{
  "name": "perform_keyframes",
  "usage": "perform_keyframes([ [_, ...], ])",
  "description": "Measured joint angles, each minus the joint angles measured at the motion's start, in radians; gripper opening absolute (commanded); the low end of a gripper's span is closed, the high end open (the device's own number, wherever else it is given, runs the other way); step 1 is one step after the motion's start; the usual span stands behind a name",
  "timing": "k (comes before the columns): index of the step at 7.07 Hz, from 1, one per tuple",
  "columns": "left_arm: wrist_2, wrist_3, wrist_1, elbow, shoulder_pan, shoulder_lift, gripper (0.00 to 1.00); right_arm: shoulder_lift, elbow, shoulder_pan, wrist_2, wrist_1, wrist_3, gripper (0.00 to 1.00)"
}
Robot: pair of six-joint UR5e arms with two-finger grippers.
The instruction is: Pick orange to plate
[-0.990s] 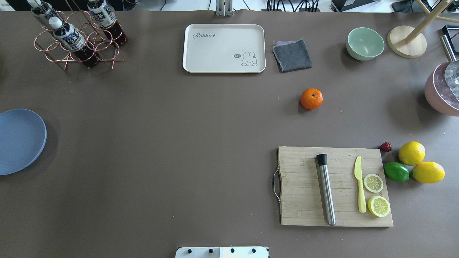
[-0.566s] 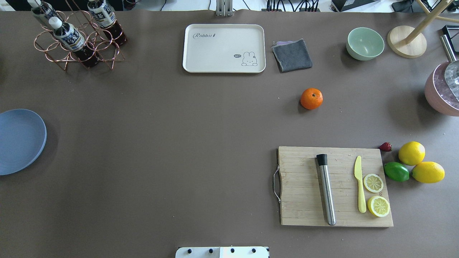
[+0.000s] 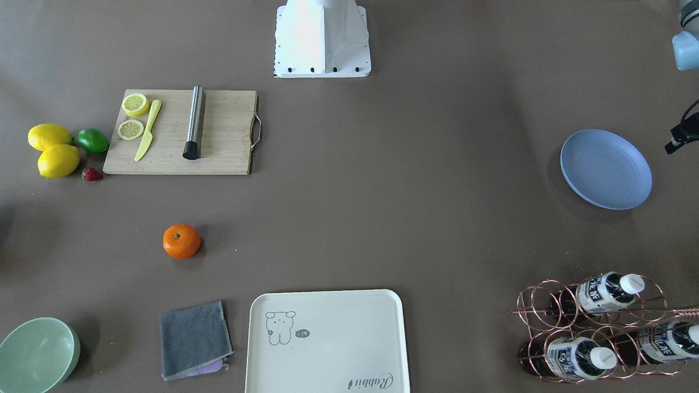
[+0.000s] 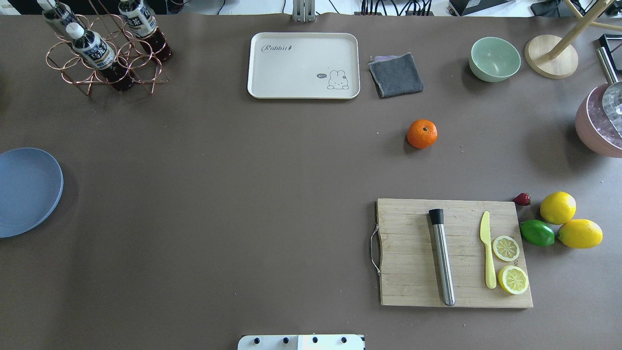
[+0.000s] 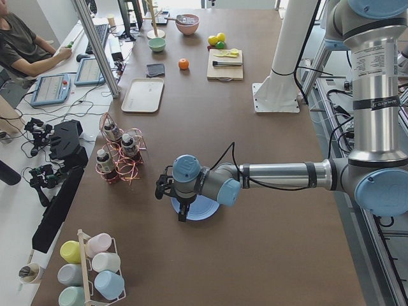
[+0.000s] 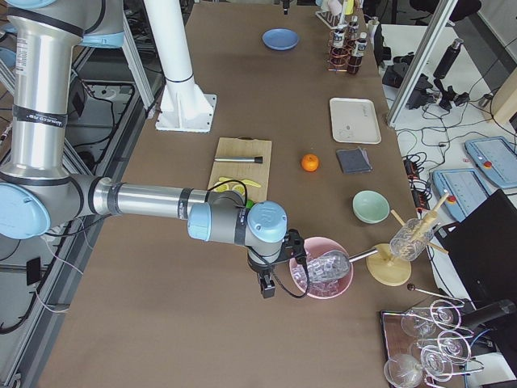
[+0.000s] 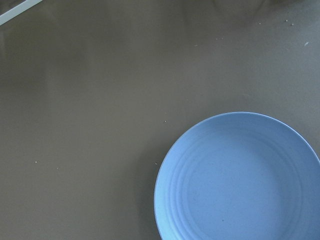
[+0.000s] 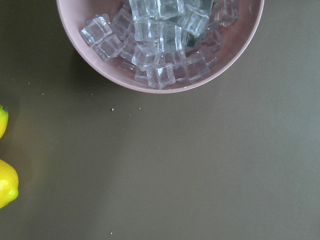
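Note:
The orange (image 4: 422, 133) lies alone on the brown table right of centre, also seen in the front view (image 3: 182, 240). Far off at the table's left edge rests the blue plate (image 4: 26, 192), empty, and it fills the lower right of the left wrist view (image 7: 240, 180). My left gripper (image 5: 182, 213) hangs over the plate's rim in the exterior left view only; it is open. My right gripper (image 6: 266, 287) hovers beside the pink ice bowl (image 6: 323, 271), far from the orange; it is open too.
A cutting board (image 4: 454, 253) holds a muddler, a yellow knife and lemon slices. Two lemons (image 4: 558, 207), a lime and a strawberry sit to its right. A cream tray (image 4: 303, 65), grey cloth (image 4: 396, 74), green bowl (image 4: 494, 59) and bottle rack (image 4: 104, 48) line the far side.

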Motion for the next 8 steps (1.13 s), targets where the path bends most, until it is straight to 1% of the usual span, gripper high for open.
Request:
perform_keyframes([
  [1, 0.023, -0.064, -0.128, 0.103, 0.042, -0.034, 0.97, 0.000, 0.001, 0.000, 0.005, 0.000, 0.000, 1.00],
  [2, 0.057, -0.099, -0.199, 0.166, 0.084, -0.058, 0.91, 0.000, 0.000, 0.000, 0.007, 0.000, 0.000, 1.00],
  [3, 0.081, -0.111, -0.228, 0.199, 0.115, -0.071, 0.74, -0.001, -0.001, 0.000, 0.012, 0.000, 0.000, 1.00],
  [4, 0.098, -0.115, -0.245, 0.223, 0.131, -0.080, 0.32, -0.001, -0.002, 0.000, 0.024, 0.000, 0.001, 1.00],
  [5, 0.105, -0.117, -0.257, 0.237, 0.137, -0.083, 0.00, -0.001, -0.005, 0.000, 0.034, -0.001, 0.001, 1.00],
  [8, 0.104, -0.119, -0.263, 0.240, 0.140, -0.085, 0.00, 0.000, -0.005, -0.001, 0.045, 0.000, 0.000, 1.00],
])
